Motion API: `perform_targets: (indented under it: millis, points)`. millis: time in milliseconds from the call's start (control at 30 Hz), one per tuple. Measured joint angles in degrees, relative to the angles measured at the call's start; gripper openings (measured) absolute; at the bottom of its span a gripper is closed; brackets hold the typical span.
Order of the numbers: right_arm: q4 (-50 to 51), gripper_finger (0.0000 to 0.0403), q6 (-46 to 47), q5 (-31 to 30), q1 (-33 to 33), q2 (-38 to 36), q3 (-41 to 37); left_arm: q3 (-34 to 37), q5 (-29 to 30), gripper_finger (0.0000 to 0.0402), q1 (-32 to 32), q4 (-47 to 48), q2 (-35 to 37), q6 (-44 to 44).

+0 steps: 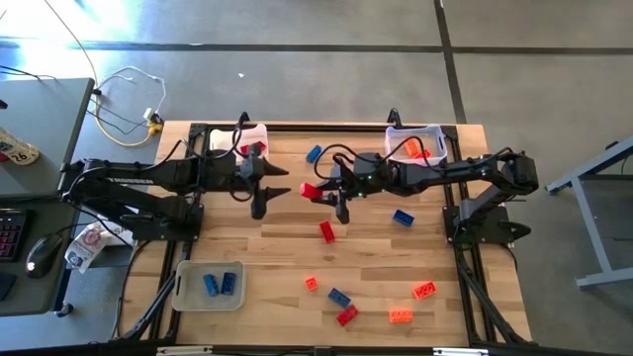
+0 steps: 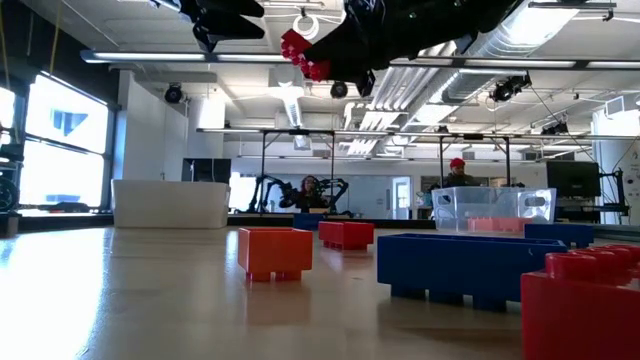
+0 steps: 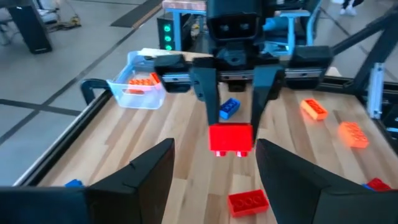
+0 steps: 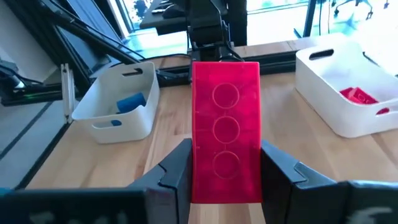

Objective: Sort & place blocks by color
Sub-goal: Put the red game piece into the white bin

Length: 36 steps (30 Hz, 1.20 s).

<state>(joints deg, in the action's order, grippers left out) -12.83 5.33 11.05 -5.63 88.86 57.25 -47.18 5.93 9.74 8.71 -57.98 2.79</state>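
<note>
My right gripper (image 1: 328,191) hovers over the middle of the table, shut on a red block (image 1: 310,190) that fills the right wrist view (image 4: 225,93). My left gripper (image 1: 269,188) faces it from the left, open and empty, fingers wide apart (image 3: 214,180); the red block (image 3: 231,138) hangs just ahead of them. Loose on the table lie a red block (image 1: 327,231), blue blocks (image 1: 403,217) (image 1: 314,153), and several red, blue and orange ones near the near edge (image 1: 400,315). My right gripper pinches the red block between its two fingers (image 4: 177,171), one on each long side (image 4: 199,155), at the end nearer the wrist. The fingers come roughly level from the table's right and lie along the block. The block sticks out ahead toward the left gripper, lifted clear of the table (image 2: 305,55).
A white tray (image 1: 259,132) at the far left holds a red block. A clear tray (image 1: 438,132) at the far right holds orange blocks. A whitish tray (image 1: 184,287) at the near left holds blue blocks. People sit in the room beyond the table (image 2: 457,172).
</note>
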Motion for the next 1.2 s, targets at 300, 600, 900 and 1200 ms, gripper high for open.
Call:
perform_targets:
  millis: [300, 600, 900, 1200]
  points:
    - [-2.1, 0.0111, -5.4, 1.5, 1.3, 0.0, 0.0, 0.0, -1.3, 0.0248, 0.0, -0.3, -1.0, 0.9]
    - [-2.0, 0.0111, -5.4, 1.0, 1.2, 0.0, 0.0, 0.0, -2.8, 0.0273, -0.1, -3.8, -6.1, -1.1]
    - [-1.6, 0.0111, -5.4, 1.4, 1.3, 0.1, 0.0, 0.0, -7.8, 0.0273, 0.0, -4.1, -7.1, -1.3]
    - [-5.0, 0.0111, -4.3, 0.8, 1.2, 0.0, 0.1, 0.0, -10.0, 0.0273, -0.1, -9.9, -8.8, -0.5]
